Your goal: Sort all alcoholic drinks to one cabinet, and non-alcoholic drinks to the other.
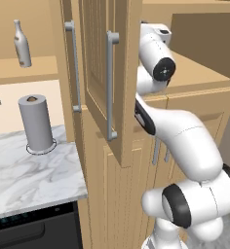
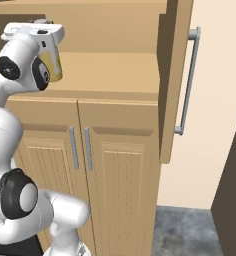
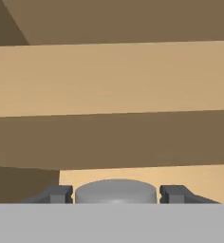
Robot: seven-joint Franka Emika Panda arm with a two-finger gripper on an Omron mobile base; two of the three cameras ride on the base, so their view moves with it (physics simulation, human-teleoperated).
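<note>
Now | marble counter (image 1: 34, 180): paper-towel roll (image 1: 36, 124) upright | pantry door (image 1: 105, 73) ajar

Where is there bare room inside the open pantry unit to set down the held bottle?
The shelf lies bare from the yellow bottle in the gripper to the open door. In the hand view, bare wood stretches ahead of the cap. Nothing crowds it.

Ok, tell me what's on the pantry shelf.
The yellow bottle, held in the jaws, over the bare wood shelf. The hand covers most of it; whether its base touches the shelf cannot be seen.
</note>
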